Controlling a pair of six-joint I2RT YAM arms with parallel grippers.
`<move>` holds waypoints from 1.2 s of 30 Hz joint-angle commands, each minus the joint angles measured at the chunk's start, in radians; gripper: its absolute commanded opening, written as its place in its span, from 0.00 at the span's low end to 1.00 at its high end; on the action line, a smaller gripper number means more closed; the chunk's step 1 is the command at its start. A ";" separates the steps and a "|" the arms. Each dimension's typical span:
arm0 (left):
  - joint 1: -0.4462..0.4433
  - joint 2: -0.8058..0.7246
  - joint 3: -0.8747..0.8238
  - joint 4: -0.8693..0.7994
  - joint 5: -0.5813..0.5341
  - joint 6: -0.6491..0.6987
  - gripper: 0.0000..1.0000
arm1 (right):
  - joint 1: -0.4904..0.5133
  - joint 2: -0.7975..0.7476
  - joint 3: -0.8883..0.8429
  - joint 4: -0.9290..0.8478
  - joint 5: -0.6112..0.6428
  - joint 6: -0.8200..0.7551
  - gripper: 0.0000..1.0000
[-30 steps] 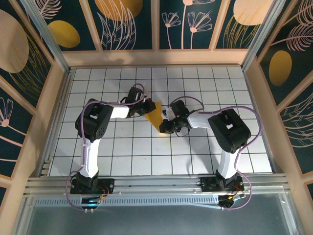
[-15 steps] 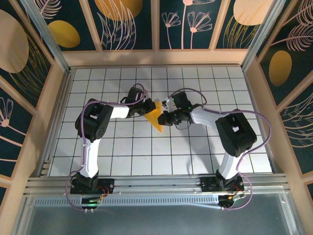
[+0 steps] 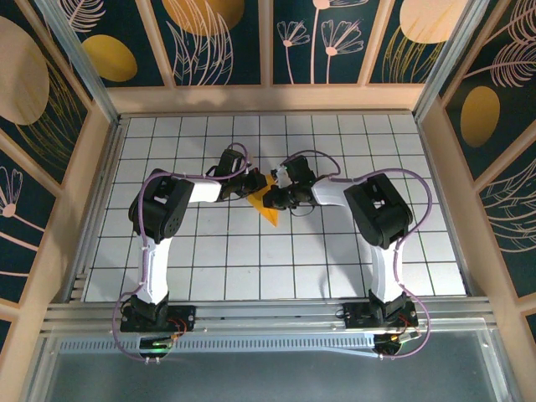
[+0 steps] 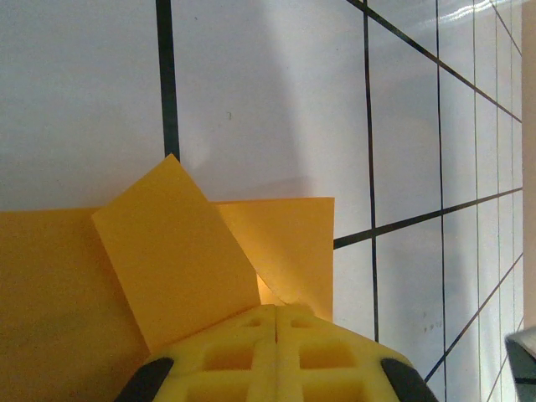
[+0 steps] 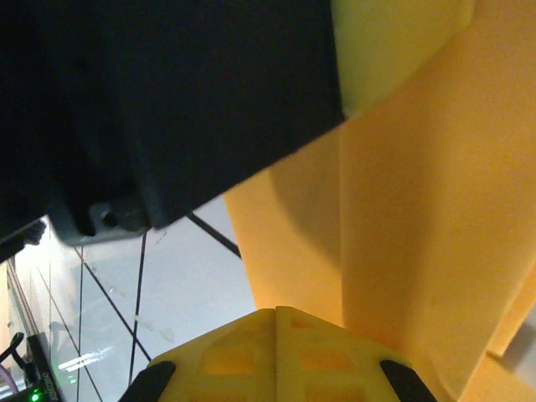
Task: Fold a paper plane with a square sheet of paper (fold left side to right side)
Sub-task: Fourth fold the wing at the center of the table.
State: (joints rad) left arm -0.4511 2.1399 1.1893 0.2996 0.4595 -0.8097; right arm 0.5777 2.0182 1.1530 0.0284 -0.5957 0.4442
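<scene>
The square sheet of paper (image 3: 268, 211), orange-yellow, lies on the white grid table (image 3: 335, 251) as a creased, pointed shape near the middle. In the left wrist view the paper (image 4: 167, 251) has a flap folded over it at an angle. My left gripper (image 3: 255, 186) is shut, its yellow fingertips (image 4: 251, 335) resting on the paper's left part. My right gripper (image 3: 280, 198) is shut too, with its fingertips (image 5: 243, 352) on the paper (image 5: 402, 209) from the right. The two grippers are almost touching, and the left gripper's dark body (image 5: 167, 100) hangs right in front of the right wrist camera.
Wooden frame walls (image 3: 268, 99) with dark-blue patterned panels enclose the table on three sides. A metal rail (image 3: 268, 314) runs along the near edge by the arm bases. Open grid tiles lie all around the paper.
My right gripper has slid forward and slightly left across the paper toward the left gripper, and less of the paper shows. The left gripper has stayed in place.
</scene>
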 commanded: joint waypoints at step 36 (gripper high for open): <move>0.004 -0.009 0.033 -0.136 -0.035 0.007 0.10 | 0.046 -0.216 -0.233 -0.184 -0.034 -0.097 0.00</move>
State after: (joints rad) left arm -0.4519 2.1323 1.2041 0.2588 0.4568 -0.8101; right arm 0.6174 1.8545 0.9371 -0.0772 -0.6044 0.3790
